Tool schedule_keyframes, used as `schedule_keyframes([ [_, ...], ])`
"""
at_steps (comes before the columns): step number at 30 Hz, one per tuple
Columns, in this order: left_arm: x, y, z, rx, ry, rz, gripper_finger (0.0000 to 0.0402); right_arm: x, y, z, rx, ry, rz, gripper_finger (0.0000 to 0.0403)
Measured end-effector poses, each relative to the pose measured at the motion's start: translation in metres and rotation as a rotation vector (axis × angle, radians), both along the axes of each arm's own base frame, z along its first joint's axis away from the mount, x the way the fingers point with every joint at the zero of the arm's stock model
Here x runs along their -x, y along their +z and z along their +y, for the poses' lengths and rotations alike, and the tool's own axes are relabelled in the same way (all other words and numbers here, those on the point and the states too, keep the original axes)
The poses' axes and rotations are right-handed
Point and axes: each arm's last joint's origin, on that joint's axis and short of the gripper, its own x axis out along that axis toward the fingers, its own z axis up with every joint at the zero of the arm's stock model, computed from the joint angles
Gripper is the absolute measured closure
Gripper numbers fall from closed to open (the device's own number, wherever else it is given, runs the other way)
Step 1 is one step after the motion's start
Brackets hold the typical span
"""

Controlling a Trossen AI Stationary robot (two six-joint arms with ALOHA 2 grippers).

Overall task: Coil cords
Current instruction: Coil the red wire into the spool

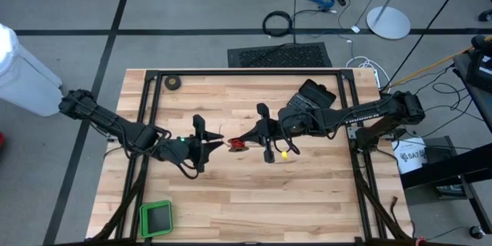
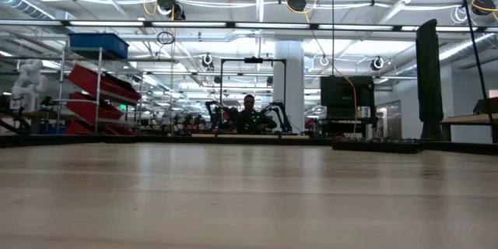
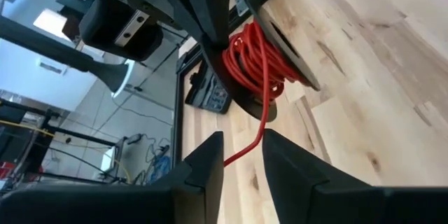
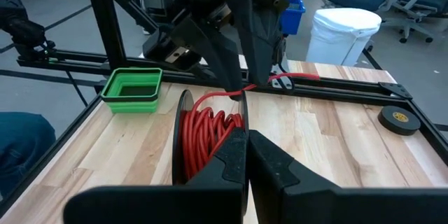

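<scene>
The reel hangs above the table's middle, clenched by the right claw. Beside it the left claw straddles the thin red wire (light, floppy); hold it loosely near the reel.

Overhead looks straight down, low looks level across the table, both wrists close on the reel.

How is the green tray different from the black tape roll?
The green tray is square and bright green; the tape roll is round and black. The tray has raised walls; the roll is a flat ring. In the high view the tray sits at the near left corner, the roll at the far left. Both rest on the table.
</scene>
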Motion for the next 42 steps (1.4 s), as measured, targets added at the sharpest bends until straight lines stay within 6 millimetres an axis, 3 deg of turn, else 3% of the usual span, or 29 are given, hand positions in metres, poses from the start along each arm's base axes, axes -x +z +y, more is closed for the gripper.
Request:
schedule_keyframes([
  [17, -0.0002, -0.0004, -0.0012, 0.078, -0.013, -0.009, 0.0396, -0.0004, 0.0015, 0.0, -0.001, 0.0, -0.016, 0.0403],
  [30, -0.0002, -0.0008, -0.0029, 0.251, 0.016, -0.043, 0.0397, -0.0012, 0.0048, 0.0001, -0.004, 0.001, -0.051, 0.0403],
  [42, -0.0019, 0.0026, -0.0032, 0.564, 0.149, -0.17, 0.0398, -0.0022, 0.0084, -0.0032, -0.045, -0.091, -0.088, 0.0403],
])
